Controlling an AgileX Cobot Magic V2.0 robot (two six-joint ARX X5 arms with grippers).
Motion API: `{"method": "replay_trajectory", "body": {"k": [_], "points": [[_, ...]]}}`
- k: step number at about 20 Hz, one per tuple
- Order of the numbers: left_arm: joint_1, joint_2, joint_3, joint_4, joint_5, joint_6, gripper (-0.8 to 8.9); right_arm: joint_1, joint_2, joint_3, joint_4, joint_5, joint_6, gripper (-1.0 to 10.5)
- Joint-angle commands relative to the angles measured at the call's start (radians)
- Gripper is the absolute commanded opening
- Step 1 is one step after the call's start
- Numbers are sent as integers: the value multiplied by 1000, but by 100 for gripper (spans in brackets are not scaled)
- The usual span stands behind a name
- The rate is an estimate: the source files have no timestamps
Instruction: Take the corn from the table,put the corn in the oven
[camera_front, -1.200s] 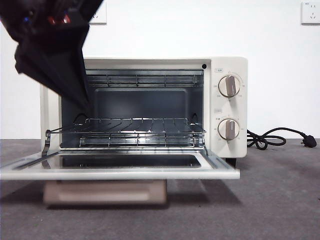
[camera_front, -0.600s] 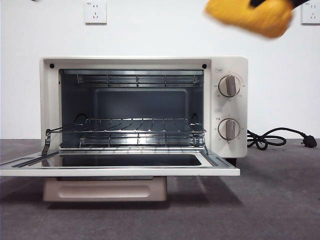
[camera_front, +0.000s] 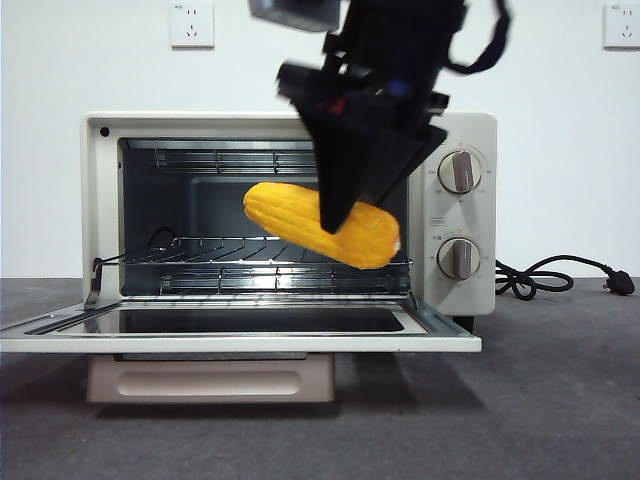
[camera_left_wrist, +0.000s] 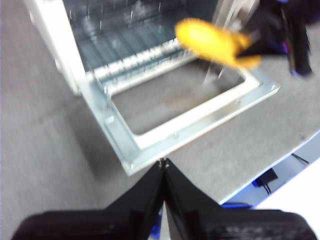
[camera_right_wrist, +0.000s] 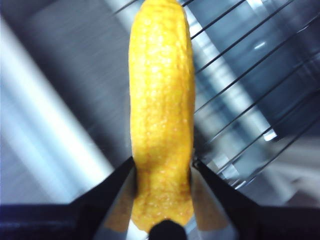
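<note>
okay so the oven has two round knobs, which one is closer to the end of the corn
The lower knob. It sits level with the blunt end of the corn, held by the right gripper before the oven; the upper knob is higher.

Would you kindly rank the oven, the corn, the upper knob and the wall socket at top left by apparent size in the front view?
1. The oven, largest by far.
2. The corn, held in the right gripper.
3 and 4. The upper knob and the wall socket look about alike; the socket is farther away, so I would not rank them.

Yellow-orange corn (camera_front: 300, 222), cream-white oven (camera_front: 460, 215)
</note>
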Motion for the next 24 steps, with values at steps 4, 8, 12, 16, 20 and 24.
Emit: {"method": "replay_trajectory", "body": {"k": [4, 8, 12, 16, 20, 24], "points": [[2, -14, -39, -3, -3, -21, -6, -29, 101, 142, 29, 89, -56, -13], [2, -14, -39, -10, 2, -21, -6, -85, 201, 213, 13, 84, -55, -12], [2, -14, -39, -13, 1, -19, -6, -103, 235, 218, 16, 75, -50, 56], [2, -14, -39, -13, 1, -19, -6, -103, 235, 218, -12, 64, -32, 355], [2, -14, -39, -15, 2, -20, -6, -102, 235, 218, -26, 67, -7, 386], [2, -14, -39, -17, 2, -20, -6, -100, 235, 218, -27, 68, 26, 385]]}}
